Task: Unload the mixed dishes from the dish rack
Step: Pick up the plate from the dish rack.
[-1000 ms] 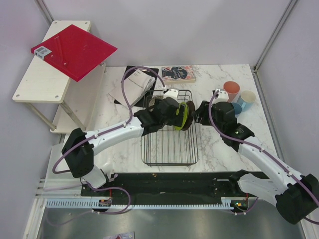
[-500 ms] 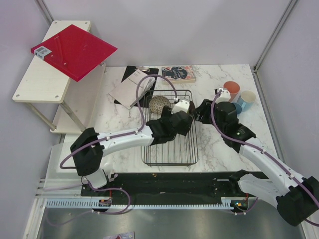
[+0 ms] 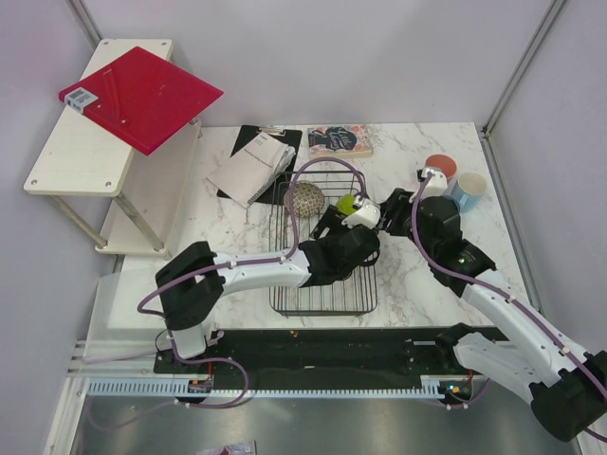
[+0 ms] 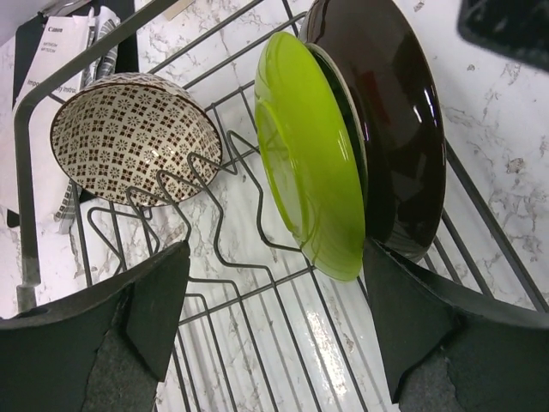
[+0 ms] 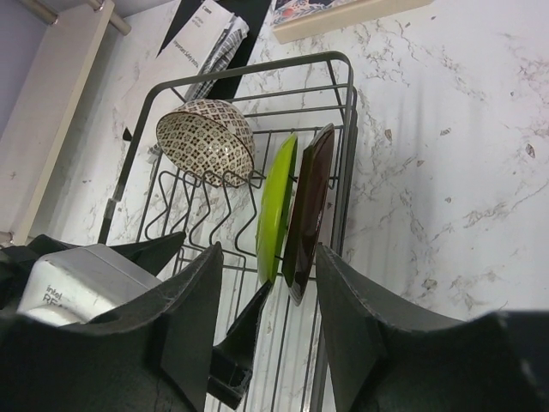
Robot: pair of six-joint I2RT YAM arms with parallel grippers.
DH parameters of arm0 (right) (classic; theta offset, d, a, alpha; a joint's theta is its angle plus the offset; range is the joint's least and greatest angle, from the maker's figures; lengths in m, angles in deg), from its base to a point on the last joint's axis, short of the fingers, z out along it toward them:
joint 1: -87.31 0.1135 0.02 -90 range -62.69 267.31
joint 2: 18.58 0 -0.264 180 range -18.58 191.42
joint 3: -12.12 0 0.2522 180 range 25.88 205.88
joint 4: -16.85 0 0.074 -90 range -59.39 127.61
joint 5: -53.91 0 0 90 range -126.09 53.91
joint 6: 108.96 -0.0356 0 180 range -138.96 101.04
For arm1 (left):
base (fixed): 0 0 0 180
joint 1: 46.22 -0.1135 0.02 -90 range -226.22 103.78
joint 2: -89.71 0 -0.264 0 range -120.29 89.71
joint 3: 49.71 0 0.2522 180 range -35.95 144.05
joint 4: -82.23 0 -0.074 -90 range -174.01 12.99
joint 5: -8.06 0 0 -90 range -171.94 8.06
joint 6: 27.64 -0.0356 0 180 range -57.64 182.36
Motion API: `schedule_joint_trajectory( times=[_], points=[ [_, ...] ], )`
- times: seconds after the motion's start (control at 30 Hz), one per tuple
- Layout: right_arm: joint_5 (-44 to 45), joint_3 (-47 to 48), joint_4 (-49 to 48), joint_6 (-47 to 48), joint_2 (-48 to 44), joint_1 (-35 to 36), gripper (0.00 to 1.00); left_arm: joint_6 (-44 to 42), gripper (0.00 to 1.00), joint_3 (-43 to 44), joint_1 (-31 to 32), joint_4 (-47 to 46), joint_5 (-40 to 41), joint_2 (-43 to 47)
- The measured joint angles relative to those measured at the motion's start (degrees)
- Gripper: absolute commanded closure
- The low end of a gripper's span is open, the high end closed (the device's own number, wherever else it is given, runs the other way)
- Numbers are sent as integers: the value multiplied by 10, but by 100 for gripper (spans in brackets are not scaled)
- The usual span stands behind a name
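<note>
The black wire dish rack (image 3: 322, 310) holds a patterned beige-brown bowl (image 4: 129, 137) tipped on its side at the far left. A lime green plate (image 4: 313, 163) and a dark-backed plate (image 4: 390, 120) stand on edge side by side at the far right. My left gripper (image 4: 274, 318) is open low over the rack floor, its right finger just under the plates' lower edges. From the right, my right gripper (image 5: 270, 318) is open above the rack (image 5: 343, 129), apart from the plates (image 5: 276, 206). A pink cup (image 3: 440, 167) and a light blue mug (image 3: 469, 186) stand on the table to the right.
A clipboard with a notebook (image 3: 256, 163) and a book (image 3: 339, 140) lie beyond the rack. The white shelf (image 3: 66, 161) at the far left carries a red board (image 3: 140, 95). The two wrists sit close together over the rack's right side.
My left arm has swung right and nearer across the rack, uncovering the bowl, and now faces the plates. Its jaws narrowed slightly. The right gripper has shifted only a little.
</note>
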Motion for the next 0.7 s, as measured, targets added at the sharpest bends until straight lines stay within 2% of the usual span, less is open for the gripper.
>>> schedule_joint_trajectory(
  times=[0.1,0.23,0.3,0.43,0.53,0.7],
  points=[
    [1,0,3,0,0,0,45,4,10,-8,0,-2,1,10],
    [4,1,4,-1,11,-2,50,33,7,-42,-1,20,0,66],
    [1,1,5,-5,31,-5,56,63,7,-60,-5,37,-3,115],
    [-13,7,8,-15,82,-12,61,120,7,-99,-22,57,-24,231],
    [-24,10,10,-20,106,-13,62,160,7,-124,-43,68,-51,308],
    [-58,12,0,-27,110,-13,61,208,6,-164,-60,85,-87,367]
  ],
)
